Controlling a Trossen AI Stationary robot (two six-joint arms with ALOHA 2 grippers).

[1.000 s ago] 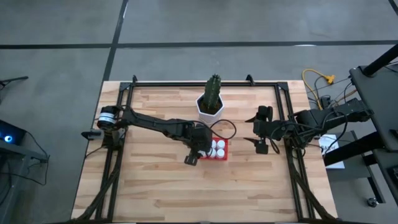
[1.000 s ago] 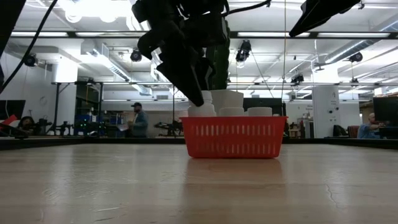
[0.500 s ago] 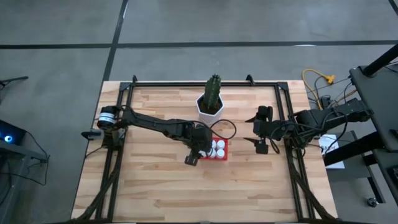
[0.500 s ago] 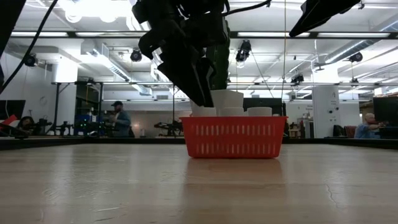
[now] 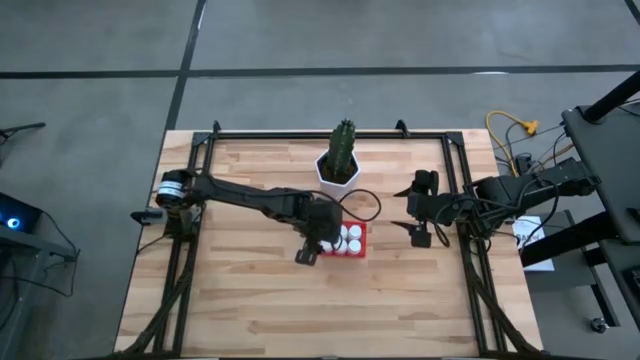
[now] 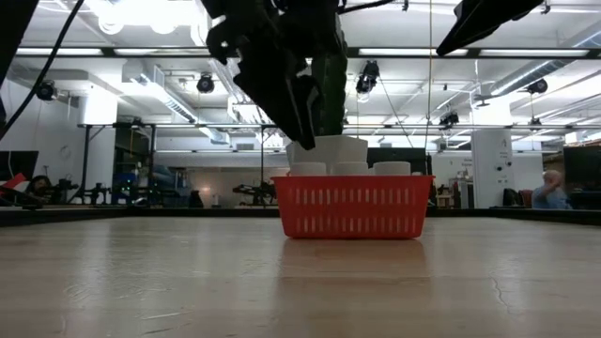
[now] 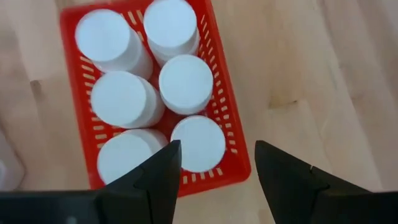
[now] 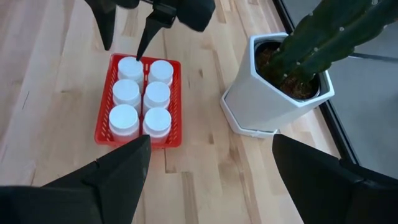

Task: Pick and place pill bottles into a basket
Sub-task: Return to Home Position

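Note:
The red basket stands mid-table with several white pill bottles upright inside it, caps up. My left gripper hangs open just above the basket's left end, its fingers pointing steeply down on either side of one bottle's cap without touching it. In the low view its fingertips end near the tops of the bottles. My right gripper waits open, high above the table's right part, with nothing between its fingers.
A white hexagonal pot with a green cactus stands just beyond the basket toward the far edge. A black frame runs round the wooden table. Bare wood lies near and left of the basket. People show in the room behind.
My left gripper has risen a little above the basket's left end, staying open. One bottle has gone down level with the others, and the basket has kept still.

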